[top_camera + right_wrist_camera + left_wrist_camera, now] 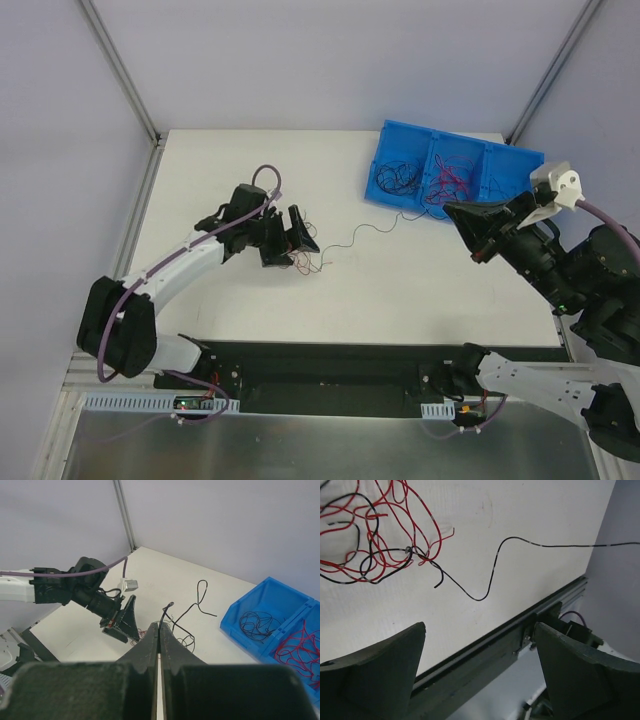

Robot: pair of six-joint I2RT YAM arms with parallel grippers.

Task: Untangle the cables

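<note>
The right gripper (159, 626) has its jaws pressed together on a black cable (166, 611), which rises from the fingertips and curls over at its free end. From that pinch the same cable sags in loose curves across the white table (220, 180) to a tangle of red and black cables (305, 262) lying near the middle of the table. The left gripper (480, 626) hangs just beside that tangle with its jaws spread wide and nothing between them; in its wrist view the knot of loops sits up and to the left of the fingers, clear of both. Behind the right gripper, at the far right of the table, stands a blue bin (405, 135) with compartments: the left one holds a heap of black cables (397, 178), the next one a heap of red cables (452, 180).
</note>
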